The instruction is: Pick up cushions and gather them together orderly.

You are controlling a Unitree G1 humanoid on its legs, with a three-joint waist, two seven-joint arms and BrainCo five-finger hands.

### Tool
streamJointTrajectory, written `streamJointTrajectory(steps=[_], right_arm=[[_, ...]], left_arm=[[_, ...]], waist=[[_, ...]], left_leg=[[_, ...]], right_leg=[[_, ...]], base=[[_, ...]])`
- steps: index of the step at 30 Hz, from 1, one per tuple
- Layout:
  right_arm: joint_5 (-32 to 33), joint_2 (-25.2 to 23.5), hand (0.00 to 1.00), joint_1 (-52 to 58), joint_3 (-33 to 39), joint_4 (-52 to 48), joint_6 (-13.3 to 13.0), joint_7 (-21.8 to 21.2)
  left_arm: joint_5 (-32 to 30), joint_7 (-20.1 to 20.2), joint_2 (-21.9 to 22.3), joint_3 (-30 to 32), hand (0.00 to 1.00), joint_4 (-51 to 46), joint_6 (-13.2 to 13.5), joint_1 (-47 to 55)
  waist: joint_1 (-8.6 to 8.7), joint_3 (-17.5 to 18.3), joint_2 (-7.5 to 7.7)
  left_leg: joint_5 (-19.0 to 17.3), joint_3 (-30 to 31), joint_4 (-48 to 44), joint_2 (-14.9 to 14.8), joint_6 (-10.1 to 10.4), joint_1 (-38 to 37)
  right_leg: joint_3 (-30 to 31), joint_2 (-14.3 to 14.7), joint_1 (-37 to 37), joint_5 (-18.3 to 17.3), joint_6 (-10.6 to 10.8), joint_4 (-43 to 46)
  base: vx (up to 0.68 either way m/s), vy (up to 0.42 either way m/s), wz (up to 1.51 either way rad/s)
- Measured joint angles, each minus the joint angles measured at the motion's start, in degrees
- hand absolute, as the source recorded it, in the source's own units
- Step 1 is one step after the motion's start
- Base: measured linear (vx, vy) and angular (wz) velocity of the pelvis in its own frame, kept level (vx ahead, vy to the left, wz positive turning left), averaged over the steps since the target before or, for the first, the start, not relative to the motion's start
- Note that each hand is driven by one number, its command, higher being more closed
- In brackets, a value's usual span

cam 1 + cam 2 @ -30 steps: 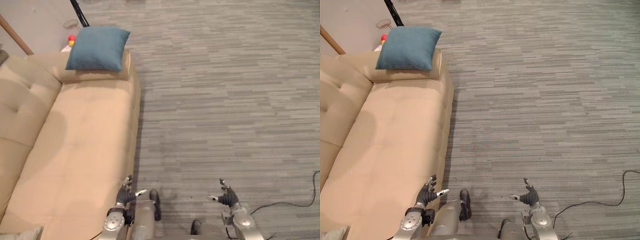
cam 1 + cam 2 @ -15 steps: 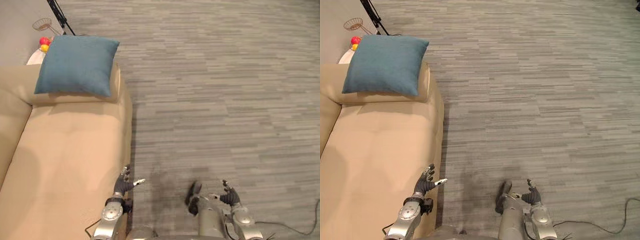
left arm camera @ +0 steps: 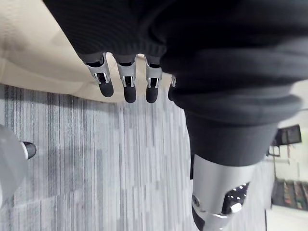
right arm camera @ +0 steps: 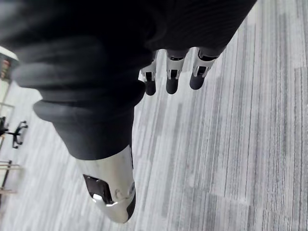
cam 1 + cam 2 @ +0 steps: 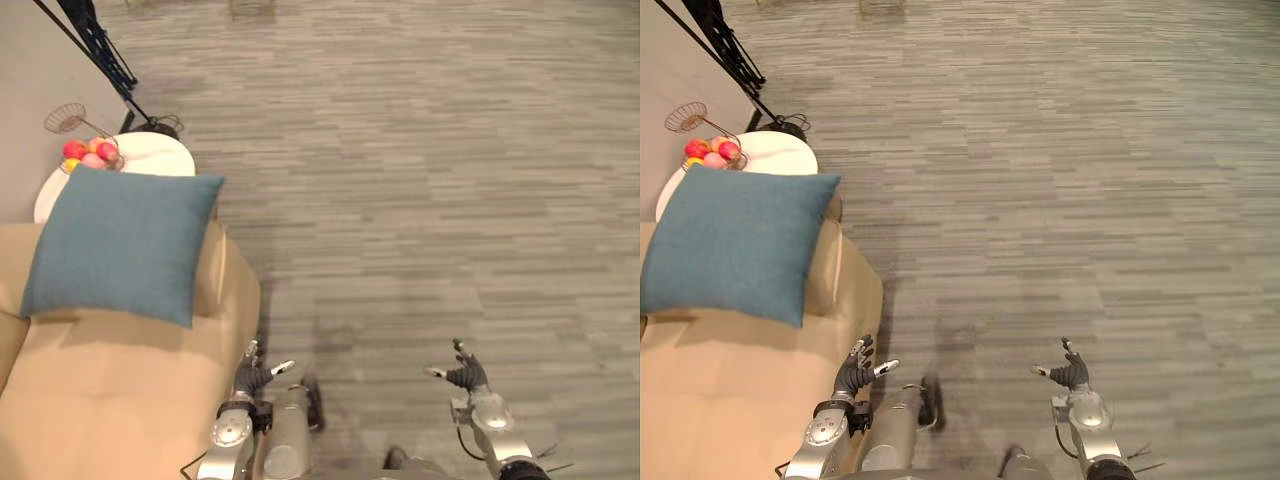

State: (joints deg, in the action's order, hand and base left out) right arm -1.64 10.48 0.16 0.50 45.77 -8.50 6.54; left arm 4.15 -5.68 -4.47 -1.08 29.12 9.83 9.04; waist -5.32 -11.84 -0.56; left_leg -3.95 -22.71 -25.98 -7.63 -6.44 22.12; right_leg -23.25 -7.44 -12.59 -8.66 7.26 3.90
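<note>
Blue cushion (image 5: 120, 245) lay far left on the sofa (image 5: 110, 410) armrest, hiding most of it; you saw the sofa cut off. Your left hand (image 5: 250, 376) and right hand (image 5: 467, 378) hung empty, fingers relaxed.

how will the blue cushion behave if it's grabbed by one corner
The blue cushion looks plump and soft, so it is probably light and would sag from a corner. Its matte fabric cover likely grips well.

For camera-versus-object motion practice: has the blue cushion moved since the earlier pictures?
No. The blue cushion lies on the sofa armrest as before; the whole view shifted, so the camera moved.
</note>
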Motion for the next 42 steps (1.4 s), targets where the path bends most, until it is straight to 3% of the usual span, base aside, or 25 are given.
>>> streamJointTrajectory(steps=[2, 4, 5, 6, 7, 8, 10, 12, 13, 15, 16, 17, 18, 19, 20, 22, 23, 24, 27, 32, 36, 37, 39, 41, 42], right_arm=[[-0.07, -0.04, 0.00, -0.97, -0.05, 0.22, 0.04, -0.03], [-0.13, -0.20, 0.00, -2.48, -0.06, 0.80, -0.04, -0.08], [-0.22, -0.56, 0.00, -2.88, -0.20, 0.81, -0.07, -0.27], [-0.73, -0.68, 0.00, -2.60, -0.37, 0.85, -0.06, -0.38], [-0.75, -0.69, 0.00, -2.35, -0.41, 0.93, -0.06, -0.39], [-0.79, -0.73, 0.00, -1.82, -0.72, 1.14, -0.06, -0.50], [-0.79, -0.77, 0.00, -0.74, -1.04, 1.14, -0.07, -0.60], [-0.78, -0.53, 0.00, 0.20, -1.03, 1.13, -0.05, -0.62], [-0.77, -0.46, 0.00, 0.92, -0.97, 1.15, 0.03, -0.64], [-0.70, -0.46, 0.00, 3.05, -0.53, 1.09, 0.08, -0.62], [-0.62, -0.51, 0.00, 4.94, -0.22, 0.95, 0.12, -0.55], [-0.62, -0.54, 0.00, 5.51, -0.10, 0.93, 0.15, -0.53], [-0.51, -0.17, 0.00, 6.08, 0.44, 1.10, 0.47, -0.56], [-0.06, -0.28, 0.00, 6.36, 1.20, 0.19, 0.39, -0.54], [0.45, -0.45, 0.00, 6.01, 2.20, -1.81, -0.15, -0.49], [1.60, -0.55, 0.00, 6.08, 3.51, -2.54, -0.31, -0.40], [1.98, -0.81, 0.00, 6.47, 4.16, -2.68, -0.33, -0.27], [2.44, -0.85, 0.00, 6.70, 4.23, -2.94, -0.48, -0.17], [3.49, -1.18, 0.00, 6.31, 5.41, -3.45, -0.65, -0.18], [3.60, -3.99, 0.00, 5.81, 6.42, -3.20, -0.04, -0.08], [3.58, -3.62, 0.00, 5.43, 7.00, -3.53, -0.07, 0.87], [3.39, -3.48, 0.00, 5.16, 7.46, -4.02, -0.05, 0.95], [3.29, -3.14, 0.00, 4.46, 8.62, -4.78, -0.01, 1.04], [3.11, -3.13, 0.00, 5.36, 8.74, -7.14, 0.00, 1.11], [2.98, -2.92, 0.00, 6.11, 8.82, -8.57, 0.05, 1.11]], left_arm=[[-0.06, 0.05, 1.43, 1.86, 0.00, -0.27, -0.07, 0.06], [0.00, -0.23, 1.50, 1.50, 0.00, -0.02, -0.40, 1.55], [0.00, -0.59, 1.02, 1.50, 0.00, 0.87, -0.67, 2.36], [0.15, -0.79, 0.39, 1.50, 0.00, 0.94, -0.84, 2.99], [0.25, -0.84, 0.22, 1.52, 0.00, 0.87, -0.83, 3.17], [0.43, -0.98, -0.03, 1.59, 0.00, 0.78, -0.74, 3.54], [0.92, -1.04, -0.22, 1.79, 0.00, 0.77, -0.59, 3.67], [1.42, -1.17, -0.21, 1.81, 0.00, 0.80, -0.58, 3.32], [1.57, -1.34, 0.00, 1.75, 0.00, 0.88, -0.57, 3.01], [1.77, -2.05, 0.32, 1.40, 0.00, 1.57, -0.55, 1.06], [1.84, -2.06, 0.27, 1.21, 0.00, 2.14, -0.46, -0.07], [1.85, -2.03, 0.21, 1.10, 0.00, 2.19, -0.46, -0.42], [1.88, -2.06, 1.57, 1.00, 0.00, 3.25, -0.52, -1.08], [1.91, -1.99, 2.03, 0.91, 0.00, 3.03, -0.27, -0.42], [1.93, -1.92, 2.45, 0.73, 0.00, 3.11, -0.34, -0.32], [2.01, -1.90, 3.01, 0.84, 0.00, 3.11, -0.35, -0.36], [2.06, -1.87, 3.11, 0.90, 0.00, 3.09, -0.36, -0.29], [2.20, -1.84, 3.08, 0.88, 0.00, 3.10, -0.38, 0.08], [2.44, -1.74, 2.32, 0.72, 0.00, 3.14, -0.43, 0.33], [1.96, -0.73, -1.25, 0.74, 0.00, 4.37, -0.79, 1.69], [1.85, -0.67, -1.86, 0.76, 0.00, 4.21, -0.80, 2.85], [1.70, -0.59, -2.12, 0.60, 0.00, 4.14, -0.78, 2.67], [1.63, -0.64, -2.29, 0.56, 0.00, 3.93, -0.81, 2.90], [1.60, -0.79, -3.94, 0.72, 0.00, 2.69, -0.82, 3.82], [1.60, -0.84, -4.31, 0.77, 0.00, 2.09, -0.82, 3.61]], waist=[[-0.24, 0.04, 0.30], [-0.41, 0.06, 0.49], [-0.32, 0.33, 1.03], [-0.08, 0.49, 1.27], [-0.02, 0.51, 1.25], [0.03, 0.71, 1.13], [-0.08, 1.31, 0.69], [1.00, 1.63, 0.19], [1.52, 1.64, -0.33], [2.45, 1.75, -0.45], [3.05, 1.97, 0.50], [3.10, 2.04, 0.85], [2.56, 2.59, -1.18], [1.74, 3.42, -1.57], [1.51, 3.36, -1.51], [1.47, 3.32, -1.48], [1.24, 3.10, -1.04], [1.28, 3.21, -0.81], [1.26, 3.69, -0.69], [1.23, 3.81, 1.37], [1.45, 3.87, 1.65], [1.65, 3.59, 2.73], [3.13, 3.25, 3.31], [4.80, 2.86, 3.57], [5.11, 2.86, 3.39]], left_leg=[[-6.09, -0.99, -5.09, -0.34, -2.53, 0.09], [-11.27, -0.84, -7.52, 0.09, -2.39, -2.76], [-13.36, 0.02, -7.36, 1.65, -2.15, -5.86], [-14.63, 1.65, -5.93, 3.45, -2.24, -9.71], [-14.81, 2.55, -5.06, 4.14, -2.24, -11.30], [-14.87, 4.72, -1.97, 5.31, -2.16, -15.35], [-14.86, 8.38, 0.91, 6.22, -2.11, -18.30], [-14.88, 14.38, 2.41, 6.89, -1.88, -19.37], [-15.06, 18.35, 2.92, 6.94, -1.43, -19.69], [-14.83, 27.28, 2.95, 7.69, 0.39, -20.17], [-15.80, 32.87, 1.57, 8.57, 3.87, -19.86], [-16.52, 34.35, 0.59, 8.83, 5.13, -19.74], [-17.41, 36.70, -0.92, 7.12, 7.01, -19.30], [-16.30, 36.68, -1.29, 5.79, 8.99, -18.25], [-14.01, 33.93, -2.38, 3.94, 12.74, -16.26], [-11.41, 26.26, -4.81, 0.88, 14.47, -14.34], [-10.79, 18.15, -6.41, -2.28, 13.02, -13.13], [-9.20, 8.09, -6.01, -5.36, 9.72, -13.02], [-8.36, -3.34, 0.10, -5.64, 8.45, -13.26], [-5.12, -5.42, 7.65, -1.98, 6.98, -14.01], [-4.07, -6.07, 12.46, 0.38, 6.68, -17.79], [-5.86, -6.36, 13.76, 1.87, 6.55, -18.11], [-6.33, -5.86, 13.96, 2.94, 6.14, -18.97], [-6.76, -4.05, 13.94, 3.08, 5.45, -20.78], [-6.79, -3.67, 13.93, 2.51, 5.46, -20.94]], right_leg=[[-0.07, -1.31, -0.13, -0.99, 2.02, 6.14], [2.20, -5.58, 4.65, -0.57, 6.62, 24.80], [5.03, -8.71, 9.85, 2.22, 8.43, 39.78], [5.19, -10.99, 13.91, 0.67, 6.34, 51.82], [4.66, -11.79, 14.86, -0.26, 4.74, 54.32], [2.79, -12.01, 17.15, -2.72, 0.66, 55.86], [0.89, -10.89, 21.63, -5.13, -1.52, 51.48], [4.12, -6.61, 26.50, -6.24, -1.80, 38.91], [9.80, -3.06, 28.45, -5.89, -1.25, 30.92], [21.32, 1.60, 29.67, -1.34, 1.19, 16.33], [25.65, 1.75, 28.60, 5.85, 1.26, 7.04], [26.60, 1.57, 28.17, 9.95, 1.37, 6.67], [23.10, 1.98, 26.92, 10.92, 0.35, 9.52], [20.50, 1.84, 26.41, 9.31, -0.87, 10.13], [14.97, 0.84, 24.27, 7.74, -1.99, 9.75], [9.30, 0.21, 20.41, 6.68, -3.28, 8.42], [5.63, 0.24, 16.96, 6.26, -3.92, 6.61], [1.66, 0.15, 13.94, 5.84, -4.18, 5.16], [-4.08, -0.96, 12.99, 5.20, -3.06, 3.42], [-7.67, -2.28, 12.25, 6.69, -2.63, 0.58], [-6.36, -5.14, 14.06, 4.65, -2.56, 7.89], [-5.04, -7.88, 16.82, 1.42, -1.94, 15.16], [-1.17, -10.69, 20.53, 1.13, -2.37, 24.46], [5.29, -10.49, 24.03, 1.56, -4.31, 31.63], [8.20, -8.36, 24.84, -1.11, -2.69, 29.41]], base=[[0.63, 0.221, 0.69], [0.64, 0.268, 0.45], [0.61, 0.203, 0.55], [0.60, 0.156, 0.66], [0.50, 0.050, 0.92], [0.48, 0.011, 0.95], [0.46, -0.033, 1.03], [0.37, -0.122, 1.32], [0.41, -0.196, 1.83], [0.50, -0.293, 2.39], [0.41, -0.320, 2.44], [0.38, -0.353, 2.67], [0.32, -0.353, 1.74], [0.35, -0.395, 2.14], [0.25, -0.318, 1.69], [0.17, -0.258, 1.81], [0.13, -0.201, 2.03], [0.11, -0.147, 1.68], [0.07, -0.020, 1.28], [0.00, 0.047, 0.52], [-0.03, 0.033, -0.07], [-0.12, 0.069, -0.01], [-0.11, 0.064, 0.16], [0.03, 0.038, 0.23], [0.06, -0.038, 0.31]])
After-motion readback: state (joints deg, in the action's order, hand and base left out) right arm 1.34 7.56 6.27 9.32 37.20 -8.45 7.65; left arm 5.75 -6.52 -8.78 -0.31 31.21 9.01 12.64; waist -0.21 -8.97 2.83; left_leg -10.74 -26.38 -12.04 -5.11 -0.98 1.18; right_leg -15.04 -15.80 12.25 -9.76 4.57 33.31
